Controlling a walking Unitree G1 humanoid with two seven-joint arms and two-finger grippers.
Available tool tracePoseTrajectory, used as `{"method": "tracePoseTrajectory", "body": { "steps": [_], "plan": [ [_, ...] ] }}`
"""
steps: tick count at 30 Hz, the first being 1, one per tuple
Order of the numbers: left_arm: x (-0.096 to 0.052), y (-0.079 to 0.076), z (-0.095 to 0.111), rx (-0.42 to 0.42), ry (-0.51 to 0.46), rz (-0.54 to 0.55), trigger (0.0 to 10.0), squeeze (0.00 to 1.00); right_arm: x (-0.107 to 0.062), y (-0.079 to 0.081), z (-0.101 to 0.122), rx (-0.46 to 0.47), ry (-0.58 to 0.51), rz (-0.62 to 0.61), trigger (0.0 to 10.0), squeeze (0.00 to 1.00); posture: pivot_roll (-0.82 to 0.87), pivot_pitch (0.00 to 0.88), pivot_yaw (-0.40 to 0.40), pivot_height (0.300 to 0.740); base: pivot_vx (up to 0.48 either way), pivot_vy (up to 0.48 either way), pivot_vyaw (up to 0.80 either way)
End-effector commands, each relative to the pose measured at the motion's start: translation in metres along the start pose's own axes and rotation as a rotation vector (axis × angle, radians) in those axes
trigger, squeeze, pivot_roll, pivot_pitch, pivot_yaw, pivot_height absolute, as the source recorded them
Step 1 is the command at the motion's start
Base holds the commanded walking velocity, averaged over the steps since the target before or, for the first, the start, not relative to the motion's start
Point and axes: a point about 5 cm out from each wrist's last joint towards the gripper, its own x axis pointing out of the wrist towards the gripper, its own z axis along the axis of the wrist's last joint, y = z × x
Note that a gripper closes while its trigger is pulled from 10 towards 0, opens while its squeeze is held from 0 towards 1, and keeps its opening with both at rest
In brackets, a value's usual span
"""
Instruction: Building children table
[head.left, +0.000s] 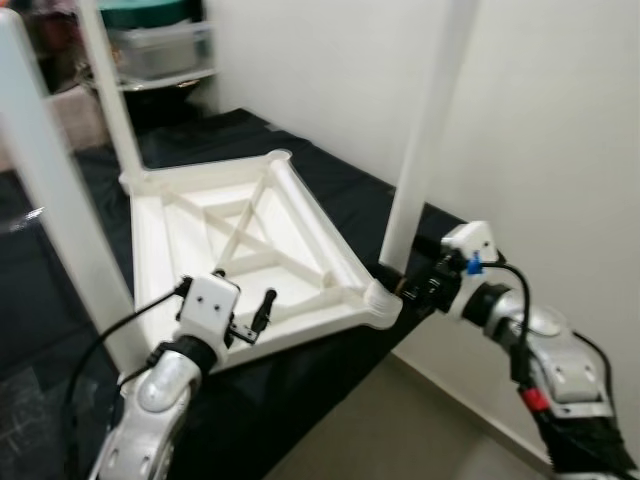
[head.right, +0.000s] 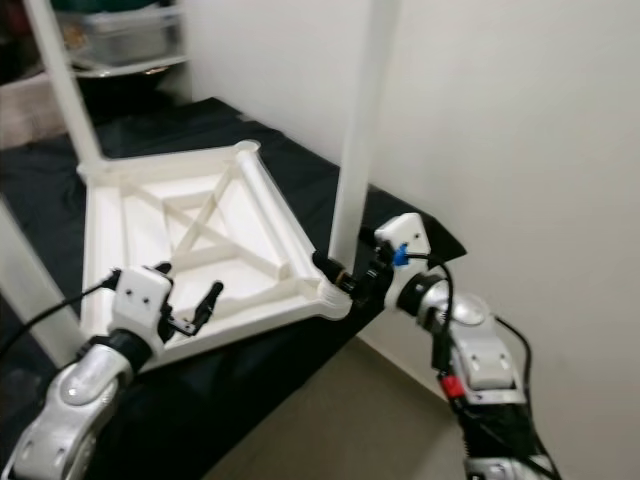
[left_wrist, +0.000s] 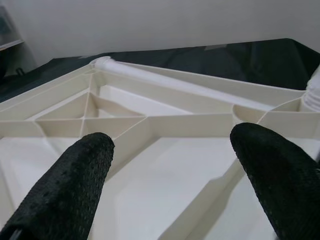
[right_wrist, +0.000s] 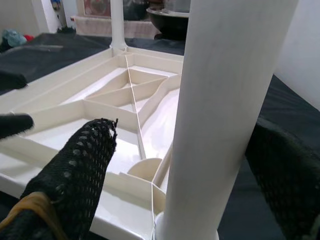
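Item: upturned white tabletop (head.left: 240, 235), ribbed underside facing up, lying on a black cloth (head.left: 330, 180) that covers the work surface. My right claw (head.left: 400, 285) sits at the tabletop's near right corner, its two fingers (right_wrist: 82, 165) spread either side of the base of the upright leg (head.left: 425, 130); the leg stands between them, and I cannot tell whether either pad actually touches it. The corner socket (head.left: 380, 305) lies just ahead of that claw. My left claw (head.left: 255, 318) hovers over the tabletop's near edge, fingers (left_wrist: 70, 185) spread and holding nothing, the ribs straight ahead of them. Other legs: one (head.left: 108, 90) upright at the far corner beyond my left claw, one (head.left: 55, 210) close on its outer side. Condition, by my judgement: the leg at my right claw does not look fully seated yet, and how deep it sits I cannot say. Risks: the socket corner hangs at the edge of the cloth, so a sideways push from my right claw could slide the whole tabletop off; a twist with nothing bracing the tabletop could turn the tabletop instead of the leg; an off-axis grip could tilt the leg and jam it in the socket.
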Motion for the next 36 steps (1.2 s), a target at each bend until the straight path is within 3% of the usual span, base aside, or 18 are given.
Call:
{"method": "tracePoseTrajectory", "body": {
  "steps": [1,7,17,19,20,24,27,31,36],
  "plan": [
    [0.0,-0.001,0.003,0.021,-0.006,-0.008,10.0,0.0,0.004,0.008,-0.001,0.013,-0.001,0.038,10.0,0.0,-0.07,0.0,-0.033,0.74,0.0,-0.469,0.0],
    [0.0,-0.002,0.002,0.02,-0.001,-0.011,10.0,0.0,0.006,0.009,-0.006,0.016,0.009,0.014,10.0,0.0,-0.07,0.0,-0.031,0.74,0.0,-0.472,0.0],
    [-0.001,0.001,0.003,0.014,-0.007,0.008,10.0,0.0,0.009,0.025,-0.017,0.018,0.045,0.028,10.0,0.0,-0.07,0.0,-0.03,0.74,0.0,0.0,0.0],
    [-0.002,0.001,0.003,0.016,-0.003,0.018,10.0,0.0,0.009,0.03,-0.018,0.02,0.044,0.055,10.0,0.0,-0.07,0.0,-0.03,0.74,0.0,0.0,0.79],
    [-0.003,0.002,0.003,0.027,0.007,0.037,10.0,0.0,0.008,0.041,-0.019,-0.008,0.049,0.133,10.0,0.0,-0.07,0.0,-0.029,0.74,0.0,0.0,0.79],
    [-0.005,0.004,0.003,0.041,0.013,0.056,10.0,0.0,0.007,0.045,-0.018,-0.013,0.041,0.174,10.0,0.0,-0.07,0.0,-0.027,0.74,0.0,0.0,0.79],
    [-0.006,0.004,0.003,0.048,0.017,0.064,10.0,0.0,0.005,0.045,-0.017,-0.007,0.035,0.189,10.0,0.0,-0.07,0.0,-0.027,0.74,0.0,0.0,0.79],
    [-0.01,-0.002,0.006,0.023,0.025,0.034,10.0,0.0,-0.01,0.037,-0.012,-0.02,0.052,0.289,10.0,0.0,-0.08,0.0,-0.027,0.74,0.0,0.0,0.79],
    [-0.013,-0.008,0.008,0.001,0.028,-0.007,10.0,0.0,-0.016,0.024,-0.011,-0.066,0.08,0.255,10.0,0.0,-0.07,0.0,-0.029,0.74,0.0,0.0,0.58]
  ]
}}
